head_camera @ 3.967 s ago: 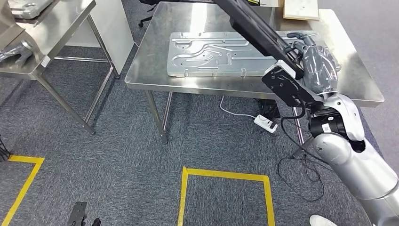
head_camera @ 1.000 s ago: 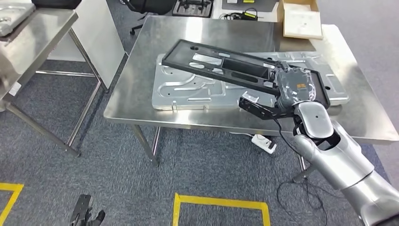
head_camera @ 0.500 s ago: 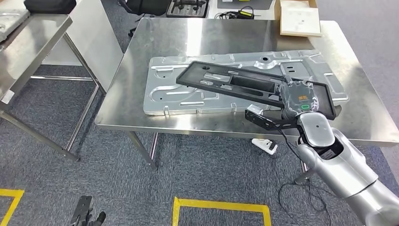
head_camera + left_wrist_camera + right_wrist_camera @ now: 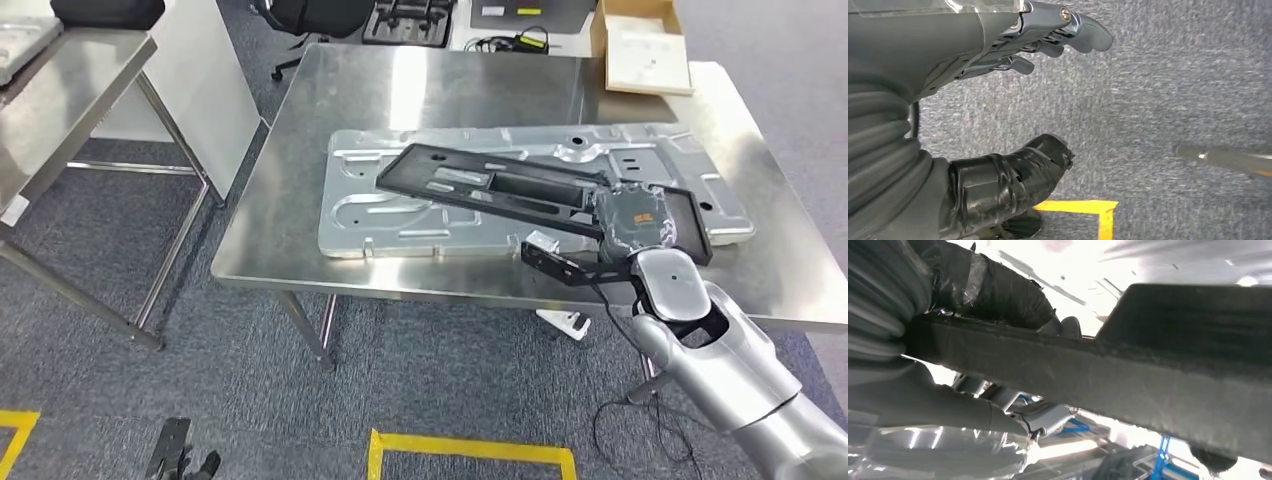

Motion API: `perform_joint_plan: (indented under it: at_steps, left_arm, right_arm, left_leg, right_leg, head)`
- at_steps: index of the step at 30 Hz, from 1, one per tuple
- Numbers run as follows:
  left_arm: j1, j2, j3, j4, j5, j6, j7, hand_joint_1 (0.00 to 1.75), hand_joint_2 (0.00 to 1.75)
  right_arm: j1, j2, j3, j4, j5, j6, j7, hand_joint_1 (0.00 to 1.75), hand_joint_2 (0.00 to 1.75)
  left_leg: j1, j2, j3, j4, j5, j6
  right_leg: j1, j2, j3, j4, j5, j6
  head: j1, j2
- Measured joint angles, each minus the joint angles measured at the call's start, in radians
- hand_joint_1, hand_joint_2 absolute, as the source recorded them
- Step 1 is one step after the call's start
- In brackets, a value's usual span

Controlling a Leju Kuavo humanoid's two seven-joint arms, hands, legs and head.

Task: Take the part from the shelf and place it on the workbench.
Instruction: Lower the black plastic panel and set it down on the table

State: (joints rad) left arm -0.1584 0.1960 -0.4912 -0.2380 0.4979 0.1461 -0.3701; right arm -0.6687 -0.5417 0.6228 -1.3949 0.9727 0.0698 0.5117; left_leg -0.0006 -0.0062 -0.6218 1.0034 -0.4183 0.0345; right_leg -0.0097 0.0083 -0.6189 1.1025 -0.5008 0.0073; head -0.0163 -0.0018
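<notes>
One black part (image 4: 520,190) now lies lower over the workbench (image 4: 300,230), right robot hand (image 4: 632,215) gripping.

- A steel surface (image 4: 330,250) on thin legs fills the upper middle of the head view.
- A large stamped silver panel (image 4: 350,215) lies flat on it, across its middle.
- A cardboard box (image 4: 640,45) sits at its far right corner, upper right of the frame.
- A second steel surface (image 4: 60,110) stands at the upper left.
- Grey carpeted floor (image 4: 300,400) with yellow tape lines (image 4: 470,442) runs along the bottom; a white power strip (image 4: 568,324) lies on it.
</notes>
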Motion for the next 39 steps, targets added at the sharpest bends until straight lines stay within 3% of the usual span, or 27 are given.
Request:
perform_joint_plan:
  at_steps: [2,3,4,5,7,9,14,17,19,20,21,22,24,28,30,33,34,35,36,38,39]
  left_arm:
    - [-0.001,0.0,0.0,0.0,0.004,0.001,0.0,0.0,1.75]
    - [0.0,0.0,0.0,0.0,0.006,0.002,0.0,0.0,1.75]
    - [0.001,0.001,0.0,0.0,0.007,0.002,0.0,0.0,1.75]
    - [0.002,0.002,0.0,0.0,0.01,0.0,-0.001,0.0,1.75]
    - [0.004,0.005,0.0,0.0,0.017,-0.006,-0.002,0.0,1.75]
    - [0.004,0.01,0.0,0.0,0.024,-0.014,-0.005,0.0,1.75]
    - [0.005,0.019,0.0,0.0,0.026,-0.026,-0.012,0.0,1.75]
    - [0.004,0.022,0.0,0.0,0.027,-0.035,-0.014,0.0,1.75]
    - [0.007,0.022,0.0,0.0,0.027,-0.041,-0.014,0.0,1.75]
    - [0.008,0.022,0.0,0.0,0.027,-0.043,-0.014,0.0,1.75]
    - [0.009,0.022,0.0,0.0,0.027,-0.044,-0.014,0.0,1.75]
    - [0.008,0.022,0.0,0.0,0.027,-0.045,-0.014,0.0,1.75]
    - [0.006,0.023,0.0,0.0,0.028,-0.046,-0.014,0.0,1.75]
    - [0.003,0.027,0.0,0.0,0.028,-0.05,-0.014,0.0,1.75]
    - [0.002,0.027,0.001,0.0,0.032,-0.056,-0.01,0.0,1.75]
    - [0.0,0.027,0.003,0.0,0.053,-0.075,0.001,0.0,1.75]
    - [0.001,0.026,0.006,0.0,0.06,-0.085,0.002,0.0,1.75]
    - [0.004,0.025,0.008,0.0,0.066,-0.096,0.001,0.0,1.75]
    - [0.006,0.024,0.011,0.0,0.068,-0.104,0.0,0.0,1.75]
    - [0.009,0.023,0.013,0.0,0.071,-0.12,-0.004,0.0,1.75]
    - [0.008,0.024,0.014,0.0,0.071,-0.125,-0.007,0.0,1.75]
  right_arm:
    - [0.005,0.0,-0.003,0.0,-0.005,0.0,0.001,1.75,1.75]
    - [0.01,-0.001,-0.006,0.001,-0.007,0.0,0.002,1.75,1.75]
    - [0.017,-0.002,-0.009,0.002,-0.01,-0.001,0.002,1.75,1.75]
    - [0.023,-0.004,-0.011,0.004,-0.011,-0.001,0.003,1.75,1.75]
    - [0.032,-0.011,-0.017,0.006,-0.014,-0.003,0.003,1.75,1.75]
    - [0.039,-0.017,-0.026,0.008,-0.022,-0.009,0.004,1.75,1.75]
    - [0.074,-0.035,-0.05,0.024,-0.029,-0.022,0.006,1.75,1.75]
    - [0.093,-0.046,-0.063,0.04,-0.029,-0.025,0.006,1.75,1.75]
    - [0.108,-0.05,-0.072,0.052,-0.029,-0.028,0.006,1.75,1.75]
    - [0.115,-0.053,-0.075,0.058,-0.029,-0.028,0.006,1.75,1.75]
    - [0.12,-0.056,-0.078,0.064,-0.029,-0.029,0.006,1.75,1.75]
    - [0.123,-0.058,-0.08,0.068,-0.029,-0.029,0.006,1.75,1.75]
    - [0.124,-0.06,-0.086,0.074,-0.029,-0.03,0.006,1.75,1.75]
    - [0.127,-0.062,-0.097,0.086,-0.029,-0.033,0.007,1.75,1.75]
    - [0.133,-0.065,-0.102,0.093,-0.029,-0.033,0.007,1.75,1.75]
    - [0.14,-0.067,-0.109,0.104,-0.032,-0.033,0.008,1.75,1.75]
    - [0.145,-0.067,-0.111,0.107,-0.034,-0.034,0.009,1.75,1.75]
    - [0.152,-0.067,-0.114,0.111,-0.037,-0.034,0.01,1.75,1.75]
    - [0.158,-0.067,-0.117,0.115,-0.039,-0.034,0.011,1.75,1.75]
    - [0.165,-0.067,-0.123,0.12,-0.042,-0.035,0.011,1.75,1.75]
    - [0.166,-0.068,-0.126,0.122,-0.044,-0.036,0.011,1.31,1.31]
  left_leg:
    - [-0.002,0.0,0.007,0.0,-0.007,0.009]
    - [-0.003,0.0,0.01,0.001,-0.01,0.012]
    - [-0.004,0.0,0.013,0.002,-0.015,0.013]
    - [-0.004,0.0,0.017,0.004,-0.02,0.013]
    - [-0.004,-0.002,0.024,0.014,-0.034,0.009]
    - [-0.007,-0.004,0.023,0.027,-0.047,0.001]
    - [-0.008,-0.003,0.014,0.049,-0.07,-0.021]
    - [-0.004,0.0,-0.063,0.198,-0.132,-0.033]
    - [0.0,0.0,-0.122,0.282,-0.139,-0.038]
    - [0.001,0.0,-0.13,0.278,-0.118,-0.039]
    - [0.002,0.0,-0.121,0.24,-0.082,-0.038]
    - [0.002,0.0,-0.096,0.174,-0.039,-0.035]
    - [0.0,-0.001,-0.046,0.059,0.006,-0.027]
    - [-0.008,-0.002,-0.016,0.01,-0.001,-0.012]
    - [-0.004,-0.002,0.004,-0.007,-0.001,-0.003]
    - [-0.002,-0.001,0.019,-0.01,-0.01,0.01]
    - [-0.002,-0.001,0.021,-0.007,-0.015,0.011]
    - [-0.002,-0.002,0.024,-0.003,-0.022,0.011]
    - [-0.001,-0.002,0.027,0.003,-0.029,0.009]
    - [0.002,-0.003,0.034,0.021,-0.05,0.003]
    - [0.001,-0.003,0.033,0.032,-0.06,-0.003]
  right_leg:
    - [0.0,-0.001,-0.069,0.126,-0.047,0.001]
    - [0.0,-0.001,-0.103,0.178,-0.058,0.001]
    - [0.0,-0.001,-0.123,0.201,-0.051,0.001]
    - [-0.001,-0.001,-0.125,0.185,-0.026,0.0]
    - [-0.001,-0.003,-0.086,0.075,0.047,-0.003]
    - [0.001,-0.003,-0.043,-0.021,0.081,-0.007]
    - [0.001,0.001,-0.022,-0.055,0.072,-0.026]
    - [0.0,0.0,-0.007,-0.06,0.064,-0.038]
    - [0.001,0.0,0.002,-0.06,0.056,-0.04]
    - [0.001,0.001,0.007,-0.06,0.052,-0.04]
    - [0.001,0.002,0.013,-0.06,0.048,-0.04]
    - [0.001,0.002,0.02,-0.06,0.043,-0.039]
    - [0.001,0.004,0.027,-0.062,0.035,-0.034]
    - [-0.003,0.006,0.032,-0.067,0.027,-0.013]
    - [-0.003,0.003,0.022,-0.032,0.006,-0.004]
    - [-0.003,0.001,-0.075,0.14,-0.06,0.002]
    - [-0.004,0.001,-0.106,0.183,-0.065,0.004]
    - [-0.005,0.001,-0.124,0.195,-0.053,0.007]
    - [-0.008,0.001,-0.122,0.17,-0.022,0.01]
    - [-0.015,-0.001,-0.085,0.062,0.052,0.015]
    - [-0.017,-0.002,-0.065,0.015,0.071,0.017]
  head:
    - [0.0,0.0]
    - [0.0,0.0]
    - [0.0,0.0]
    - [0.0,0.0]
    - [0.0,0.0]
    - [0.0,0.0]
    - [-0.003,0.0]
    - [-0.007,0.0]
    - [-0.007,0.0]
    - [-0.007,0.0]
    - [-0.007,0.0]
    - [-0.007,0.0]
    - [-0.006,0.0]
    - [-0.005,0.0]
    - [-0.003,0.0]
    - [-0.001,0.0]
    - [-0.001,0.0]
    - [-0.001,0.0]
    - [-0.001,0.0]
    - [-0.001,0.0]
    - [-0.001,0.0]
